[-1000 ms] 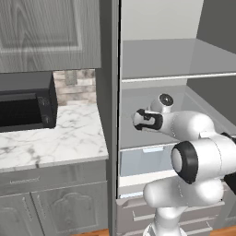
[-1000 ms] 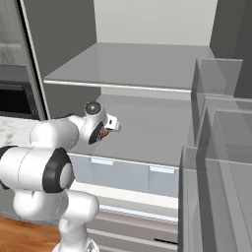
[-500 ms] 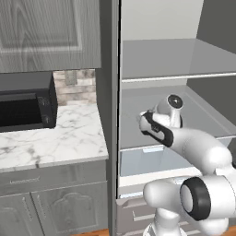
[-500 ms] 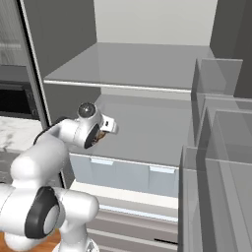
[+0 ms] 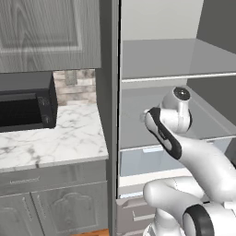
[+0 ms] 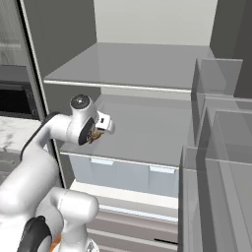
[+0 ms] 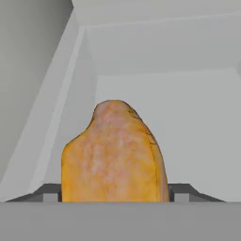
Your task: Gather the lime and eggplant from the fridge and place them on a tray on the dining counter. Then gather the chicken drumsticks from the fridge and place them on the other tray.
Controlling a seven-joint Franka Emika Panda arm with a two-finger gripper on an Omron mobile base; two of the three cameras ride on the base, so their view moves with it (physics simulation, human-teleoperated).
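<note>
Here the fingers [image 7: 61, 195] stand wide, clamping a chicken drumstick [image 7: 113, 155].

The chicken drumstick [image 7: 114, 153] sits between both gripper [image 7: 114, 190] fingers in the hand view.

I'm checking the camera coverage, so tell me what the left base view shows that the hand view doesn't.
The left base view alone shows the microwave, the marble counter, the cabinets and the robot's arm reaching into the fridge. The hand view alone gives a close look at the chicken drumstick clamped in the gripper, shut on it from both sides. Both share the grey fridge shelf and the fridge's inner walls.
</note>
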